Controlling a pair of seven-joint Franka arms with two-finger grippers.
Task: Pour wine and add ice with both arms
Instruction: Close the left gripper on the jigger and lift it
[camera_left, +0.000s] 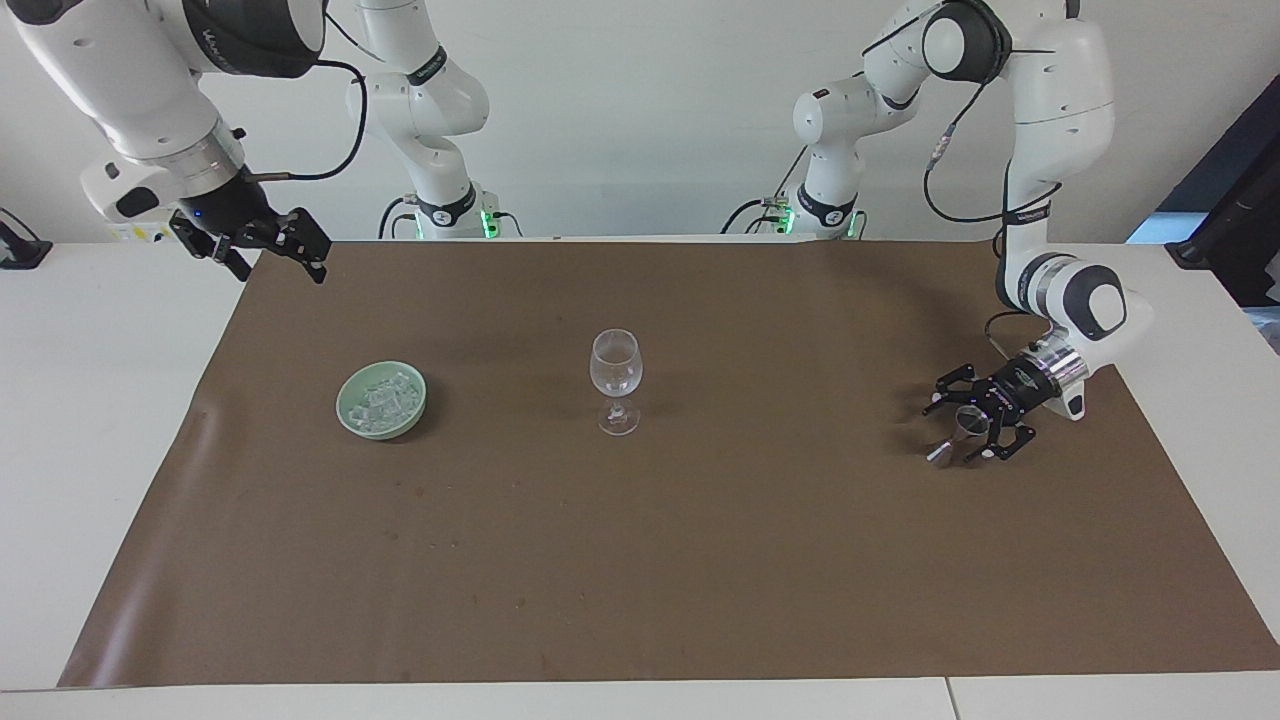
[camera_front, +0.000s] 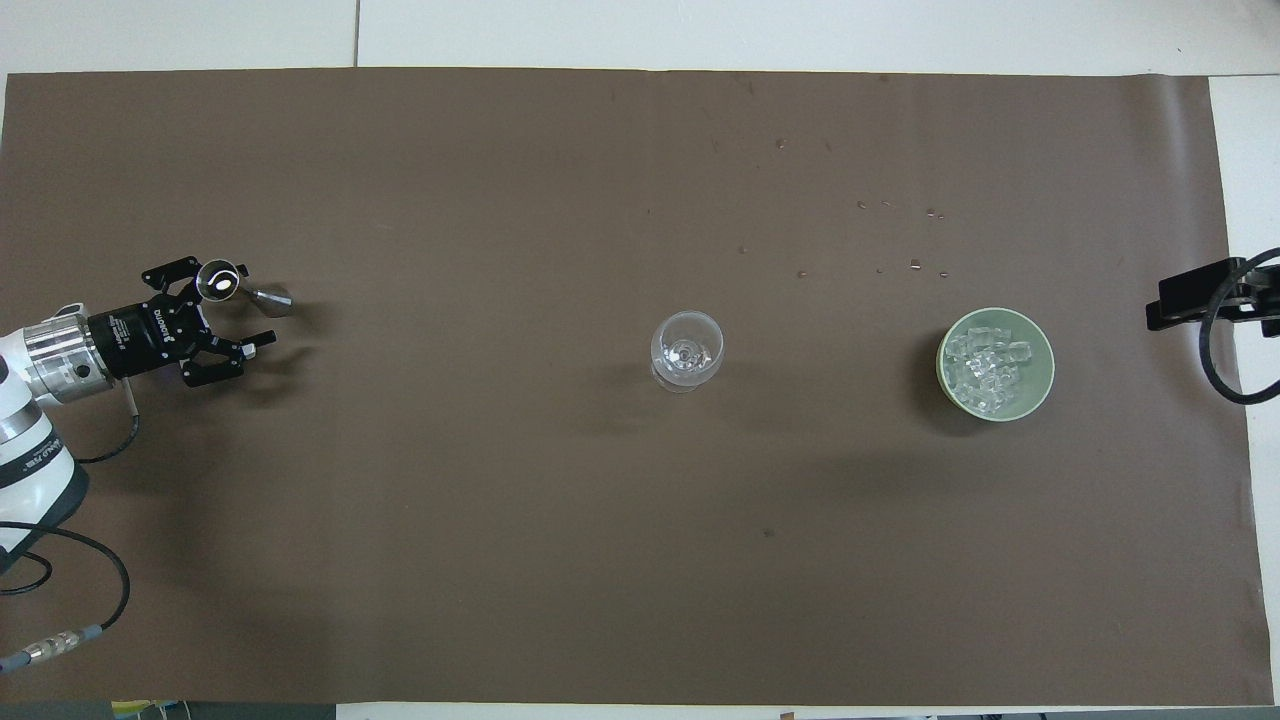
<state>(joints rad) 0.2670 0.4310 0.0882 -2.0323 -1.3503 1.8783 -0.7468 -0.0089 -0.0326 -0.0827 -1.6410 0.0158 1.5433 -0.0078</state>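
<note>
A clear, empty wine glass stands mid-table on the brown mat. Ice fills a pale green bowl beside the glass, toward the right arm's end. A small metal measuring cup stands at the left arm's end. My left gripper is low at the mat and open, with the cup between its fingers, close to one of them. My right gripper is open and empty, raised over the mat's edge at the right arm's end, and waits.
The brown mat covers most of the white table. A few small drops or bits lie on the mat, farther from the robots than the bowl.
</note>
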